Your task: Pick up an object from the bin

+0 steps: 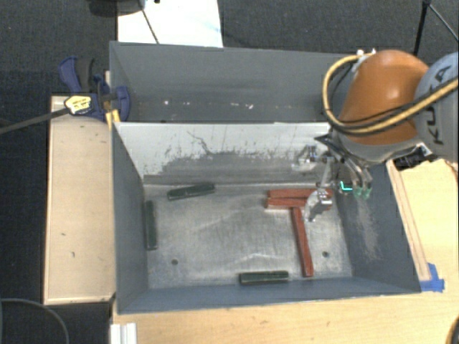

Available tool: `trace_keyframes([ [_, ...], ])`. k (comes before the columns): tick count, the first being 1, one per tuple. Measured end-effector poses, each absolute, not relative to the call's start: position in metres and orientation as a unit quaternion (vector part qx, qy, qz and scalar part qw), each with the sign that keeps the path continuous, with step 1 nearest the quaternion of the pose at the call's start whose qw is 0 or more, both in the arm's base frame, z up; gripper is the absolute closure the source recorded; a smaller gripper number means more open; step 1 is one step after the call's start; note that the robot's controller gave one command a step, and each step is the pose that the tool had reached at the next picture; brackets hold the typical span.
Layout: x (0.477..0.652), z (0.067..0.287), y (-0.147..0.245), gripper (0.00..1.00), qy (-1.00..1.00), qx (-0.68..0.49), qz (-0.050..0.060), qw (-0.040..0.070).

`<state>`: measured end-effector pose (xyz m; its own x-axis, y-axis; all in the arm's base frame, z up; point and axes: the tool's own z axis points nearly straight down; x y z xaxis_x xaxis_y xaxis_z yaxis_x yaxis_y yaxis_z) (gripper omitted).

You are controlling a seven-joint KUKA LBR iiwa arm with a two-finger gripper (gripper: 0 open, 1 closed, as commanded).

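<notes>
Pincer [317,208] poised low over a group of straight red-brown bars, right of centre in the grey bin [129,213], its spread impossible to tell; seemingly mid-approach, the grasp next needs closing squarely, then lifting.

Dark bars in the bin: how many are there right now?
3: back-left bar, left-wall bar, front bar. The gripper may hide more.
</notes>
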<state>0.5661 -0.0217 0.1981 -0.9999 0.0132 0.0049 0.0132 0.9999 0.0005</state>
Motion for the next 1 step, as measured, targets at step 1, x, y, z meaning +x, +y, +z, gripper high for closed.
trace_keyframes([
  [1,0.5676,0.2026,-0.0217,0.00,-1.000,-0.006,0.000,-0.002],
])
